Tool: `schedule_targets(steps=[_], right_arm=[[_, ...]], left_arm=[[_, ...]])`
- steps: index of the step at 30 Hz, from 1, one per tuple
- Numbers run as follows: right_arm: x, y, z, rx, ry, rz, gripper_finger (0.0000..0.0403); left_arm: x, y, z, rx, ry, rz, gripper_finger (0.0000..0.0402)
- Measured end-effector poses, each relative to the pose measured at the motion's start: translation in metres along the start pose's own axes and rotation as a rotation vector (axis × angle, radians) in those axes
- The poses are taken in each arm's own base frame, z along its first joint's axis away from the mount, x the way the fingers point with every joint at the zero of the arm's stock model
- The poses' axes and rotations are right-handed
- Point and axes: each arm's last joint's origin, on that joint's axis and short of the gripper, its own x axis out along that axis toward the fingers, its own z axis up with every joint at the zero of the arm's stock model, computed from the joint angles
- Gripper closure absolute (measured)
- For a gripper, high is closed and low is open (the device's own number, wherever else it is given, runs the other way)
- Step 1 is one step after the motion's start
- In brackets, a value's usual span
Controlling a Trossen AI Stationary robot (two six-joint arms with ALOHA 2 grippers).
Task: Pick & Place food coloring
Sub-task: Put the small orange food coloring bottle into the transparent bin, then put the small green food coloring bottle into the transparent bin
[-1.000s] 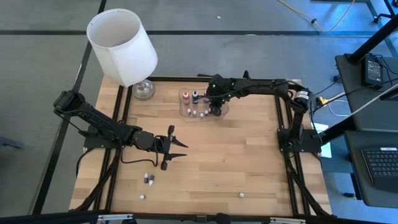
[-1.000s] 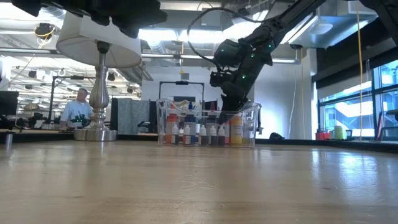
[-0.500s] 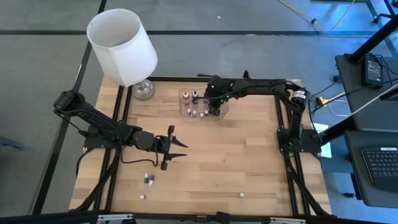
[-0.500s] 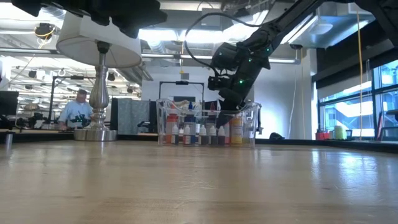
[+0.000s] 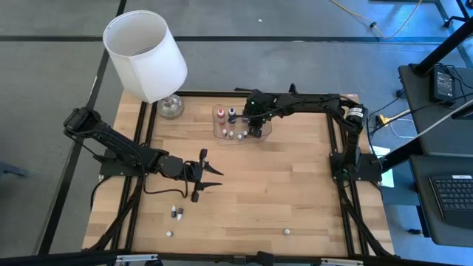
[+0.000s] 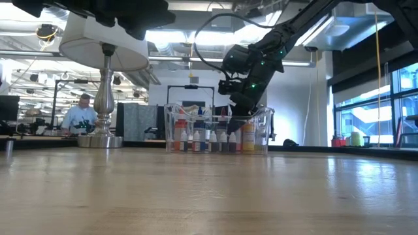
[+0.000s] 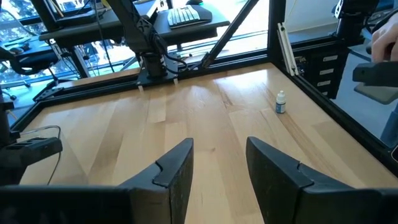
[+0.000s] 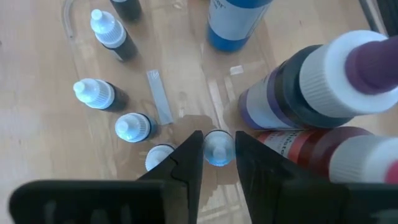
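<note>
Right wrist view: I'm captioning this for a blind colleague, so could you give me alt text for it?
The right gripper points down into a clear tray, its two dark fingers on either side of a small white-capped bottle. More small white-tipped bottles stand nearby, with larger blue, purple and red bottles alongside.

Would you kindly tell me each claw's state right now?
Left claw: open, empty, above the table.
Right claw: around a small bottle in the tray; grip unclear.
</note>
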Motion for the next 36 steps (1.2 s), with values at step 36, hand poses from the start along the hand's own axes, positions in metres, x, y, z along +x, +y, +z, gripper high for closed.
schedule_targets(steps=[36], right_arm=[[-0.131, 0.145, -0.065, -0.365, -0.341, 0.216, 0.0285]], left_arm=[[0.0, 0.0, -0.004, 0.012, 0.04, -0.005, 0.0258]])
